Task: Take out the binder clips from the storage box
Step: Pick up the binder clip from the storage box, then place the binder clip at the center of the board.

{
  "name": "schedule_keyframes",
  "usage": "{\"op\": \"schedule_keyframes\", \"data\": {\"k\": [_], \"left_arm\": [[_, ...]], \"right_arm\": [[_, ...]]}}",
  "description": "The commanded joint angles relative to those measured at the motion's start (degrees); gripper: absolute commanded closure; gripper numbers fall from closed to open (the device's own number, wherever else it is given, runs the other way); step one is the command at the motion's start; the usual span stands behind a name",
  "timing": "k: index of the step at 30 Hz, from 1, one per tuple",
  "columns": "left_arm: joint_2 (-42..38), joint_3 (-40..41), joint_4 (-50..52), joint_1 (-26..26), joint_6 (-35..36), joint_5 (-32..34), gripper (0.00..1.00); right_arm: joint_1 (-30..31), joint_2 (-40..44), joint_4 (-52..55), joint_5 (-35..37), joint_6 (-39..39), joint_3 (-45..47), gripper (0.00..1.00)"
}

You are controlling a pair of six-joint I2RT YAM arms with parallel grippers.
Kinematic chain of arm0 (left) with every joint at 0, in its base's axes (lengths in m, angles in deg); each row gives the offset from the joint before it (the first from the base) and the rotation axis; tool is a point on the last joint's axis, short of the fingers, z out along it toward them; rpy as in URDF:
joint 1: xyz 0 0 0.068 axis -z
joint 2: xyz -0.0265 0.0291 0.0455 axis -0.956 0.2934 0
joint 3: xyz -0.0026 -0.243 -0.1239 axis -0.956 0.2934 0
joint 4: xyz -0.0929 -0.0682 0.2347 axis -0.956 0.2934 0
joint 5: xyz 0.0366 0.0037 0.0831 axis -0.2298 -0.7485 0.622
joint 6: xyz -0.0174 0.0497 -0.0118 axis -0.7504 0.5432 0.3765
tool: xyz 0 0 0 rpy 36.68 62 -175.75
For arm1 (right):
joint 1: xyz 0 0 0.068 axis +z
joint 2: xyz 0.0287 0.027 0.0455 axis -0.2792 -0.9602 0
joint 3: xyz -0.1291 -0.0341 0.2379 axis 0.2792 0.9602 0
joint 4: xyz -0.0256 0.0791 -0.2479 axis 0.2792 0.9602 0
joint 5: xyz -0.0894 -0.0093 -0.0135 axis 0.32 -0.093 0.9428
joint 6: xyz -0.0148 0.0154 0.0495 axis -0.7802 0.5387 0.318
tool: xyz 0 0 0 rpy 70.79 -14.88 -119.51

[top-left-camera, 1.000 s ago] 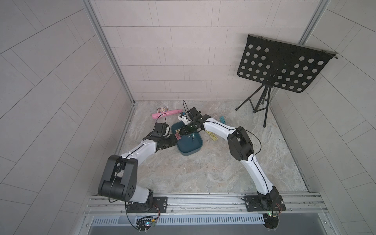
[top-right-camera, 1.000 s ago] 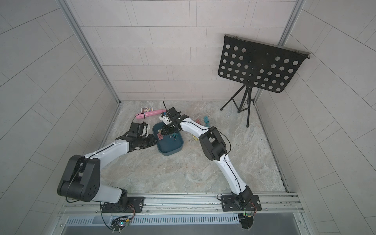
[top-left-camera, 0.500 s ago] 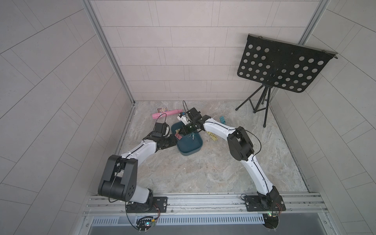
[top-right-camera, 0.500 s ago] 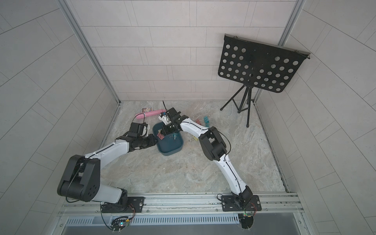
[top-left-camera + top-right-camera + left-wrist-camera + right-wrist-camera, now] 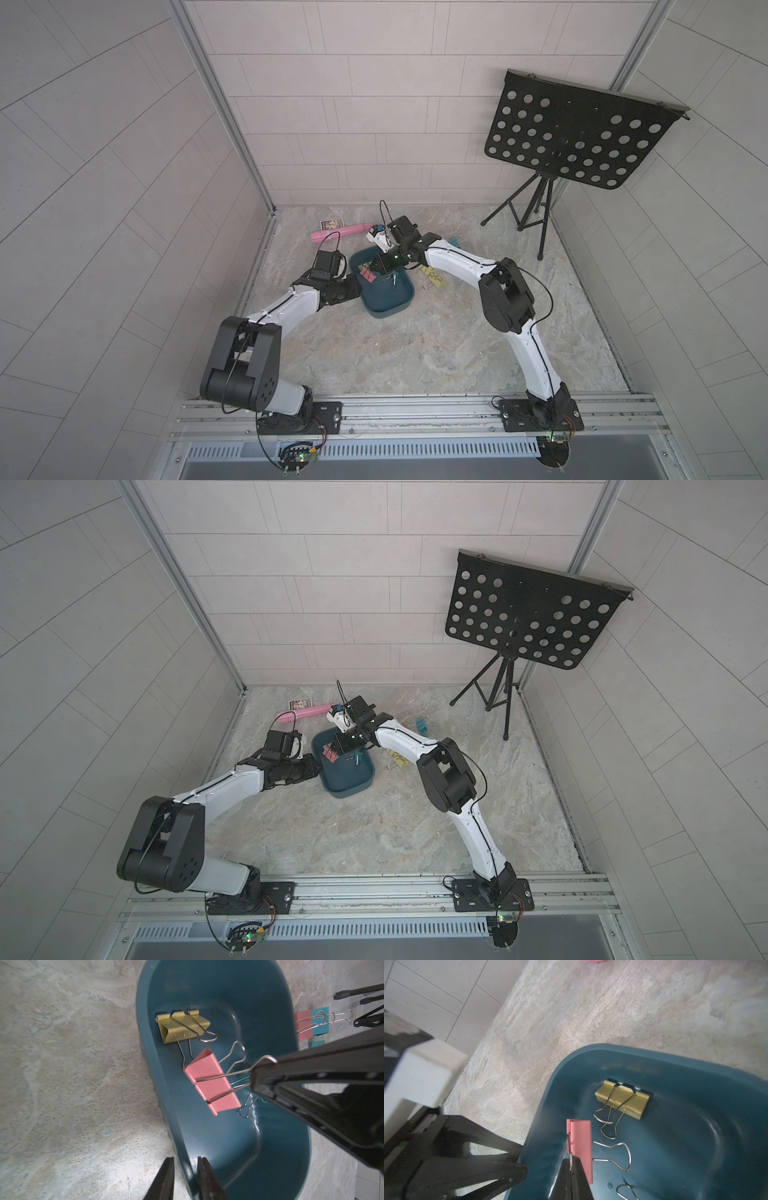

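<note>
Surface: a marbled beige-grey floor (image 5: 415,345), matte and stone-patterned.
Room: pale tiled walls (image 5: 353,124) on three sides with metal corner posts. An aluminium rail (image 5: 415,409) along the front carries both arm bases.
Right rear corner: a black perforated music stand (image 5: 577,137) on a tripod.
Storage box (image 5: 386,297): on the floor between the two arms, nearer the left wall (dark teal, rounded corners, no lid).
Left gripper (image 5: 185,1176): fingers drawn narrow on the storage box's wall, one inside and one outside.
Right gripper (image 5: 571,1167): pinched tight on a wire handle of the pink binder clip (image 5: 581,1145), which hangs over the box's interior.
Inside the box: a yellow binder clip (image 5: 182,1026) lies on the bottom. A teal binder clip (image 5: 249,1103) is mostly hidden behind the right gripper.
Outside the box: yellow floor clips (image 5: 433,278) just right of it, and pink and teal floor clips (image 5: 311,1024) farther back.
Rear floor: a long pink tube (image 5: 340,230) with a small printed card (image 5: 331,223) just behind it.
</note>
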Motion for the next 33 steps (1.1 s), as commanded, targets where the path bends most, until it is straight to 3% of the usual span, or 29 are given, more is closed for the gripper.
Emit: {"op": "schedule_keyframes", "data": {"k": [1,15,33], "left_arm": [[0.39,-0.84,1.55,0.26,0.78,0.75,0.72],[0.37,-0.99,1.89,0.25,0.94,0.82,0.72],[-0.18,-0.4,1.45,0.25,0.79,1.04,0.72]], "right_arm": [[-0.47,4.36,-1.12,-0.27,-0.66,1.3,1.0],[-8.22,18.85,-5.02,-0.87,-0.98,15.49,1.0],[-18.79,31.28,-11.53,-1.64,1.93,34.6,1.0]]}}
